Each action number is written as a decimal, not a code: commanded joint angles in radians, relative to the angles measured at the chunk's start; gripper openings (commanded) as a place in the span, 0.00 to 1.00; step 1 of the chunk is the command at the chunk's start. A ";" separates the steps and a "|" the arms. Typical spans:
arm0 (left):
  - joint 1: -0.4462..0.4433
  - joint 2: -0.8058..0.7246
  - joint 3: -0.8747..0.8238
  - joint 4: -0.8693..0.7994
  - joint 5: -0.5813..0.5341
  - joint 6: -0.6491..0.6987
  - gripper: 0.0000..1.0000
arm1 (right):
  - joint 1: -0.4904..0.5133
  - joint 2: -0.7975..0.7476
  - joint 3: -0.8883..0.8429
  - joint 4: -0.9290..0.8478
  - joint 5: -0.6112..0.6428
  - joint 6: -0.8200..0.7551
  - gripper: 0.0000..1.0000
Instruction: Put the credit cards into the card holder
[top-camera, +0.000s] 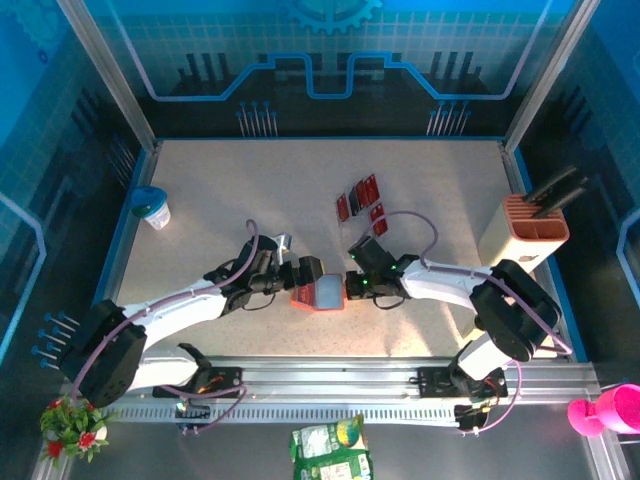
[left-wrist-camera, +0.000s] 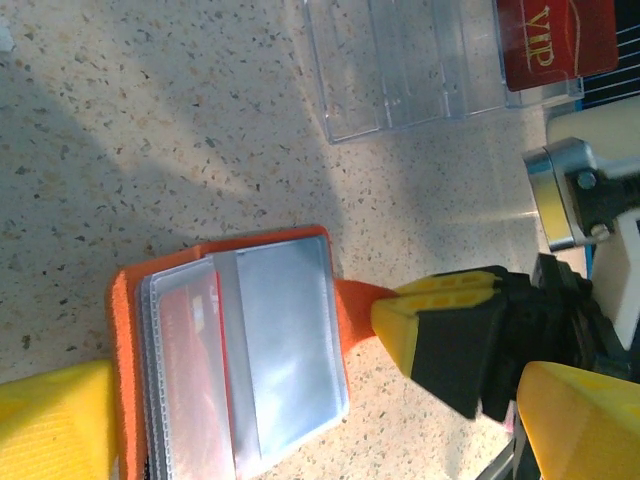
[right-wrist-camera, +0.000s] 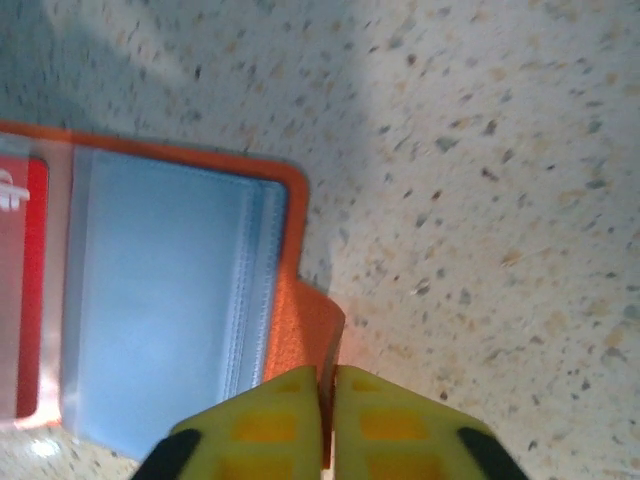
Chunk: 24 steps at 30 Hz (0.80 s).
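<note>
Speckled table (right-wrist-camera: 480, 150): card holder (right-wrist-camera: 170, 300) tab between right fingers (right-wrist-camera: 268, 425).

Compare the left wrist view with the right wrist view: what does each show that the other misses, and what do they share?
Left wrist, not right: a clear plastic box, a red VIP card and the open left gripper. Right wrist, not left: the tight line where the fingers of the right gripper meet on the orange tab. Both: the open card holder, a red card in its sleeve, the speckled table.
</note>
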<state>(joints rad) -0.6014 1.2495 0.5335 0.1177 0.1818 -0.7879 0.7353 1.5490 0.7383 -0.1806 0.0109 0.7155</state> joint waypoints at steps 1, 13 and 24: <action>0.000 -0.022 0.002 0.017 0.045 -0.015 0.99 | -0.033 -0.007 -0.050 0.102 -0.065 0.018 0.02; -0.100 0.099 0.109 0.109 0.067 -0.062 0.99 | -0.057 0.014 -0.089 0.192 -0.149 0.055 0.00; -0.148 0.220 0.084 0.200 0.032 -0.118 0.99 | -0.224 -0.251 -0.187 0.030 -0.130 0.024 0.35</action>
<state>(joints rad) -0.7376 1.4467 0.6296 0.2726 0.2245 -0.8841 0.5529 1.3693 0.5800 -0.0788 -0.1162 0.7578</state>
